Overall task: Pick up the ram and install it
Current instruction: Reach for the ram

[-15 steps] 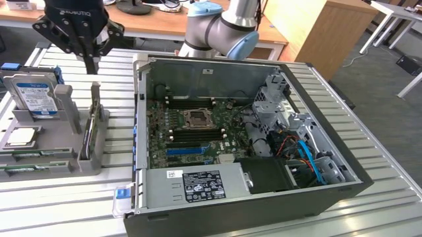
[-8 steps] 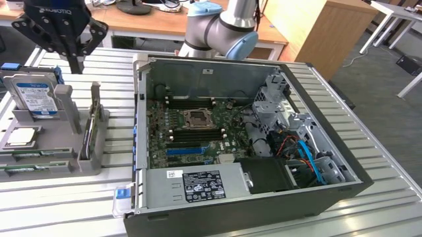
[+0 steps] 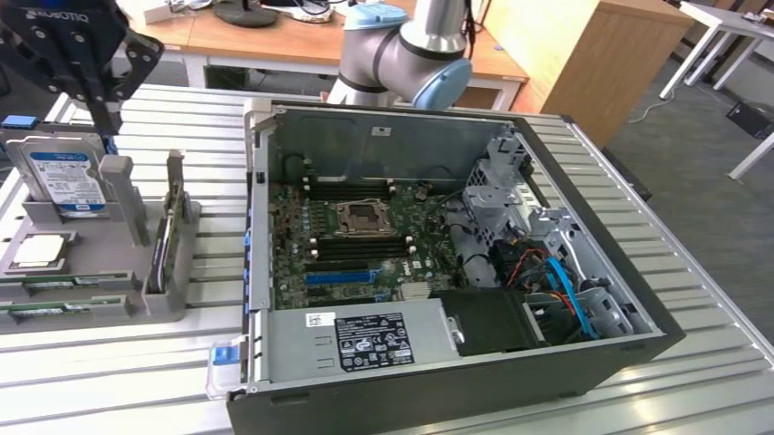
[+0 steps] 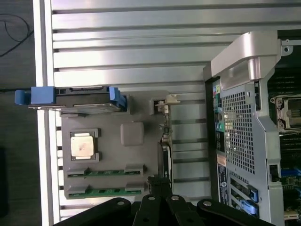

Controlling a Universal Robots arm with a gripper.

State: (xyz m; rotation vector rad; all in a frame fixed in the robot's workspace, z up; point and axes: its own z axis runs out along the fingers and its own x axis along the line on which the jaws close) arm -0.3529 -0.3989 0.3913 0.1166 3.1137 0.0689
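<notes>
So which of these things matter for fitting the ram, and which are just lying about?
For the job:
- ram sticks
- motherboard's memory slots
- hand

Just lying about:
- hard drive
- processor chip
Both sit on the grey tray with the ram.

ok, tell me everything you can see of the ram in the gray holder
There are two: one ram stick and a second ram stick, parallel, side by side in the gray holder. Each is a long, narrow green board seated in its own groove, ends held in gray blocks of the holder. Both sit beside the CPU, outside the computer case. Only the holder touches them; neither is installed.
</notes>
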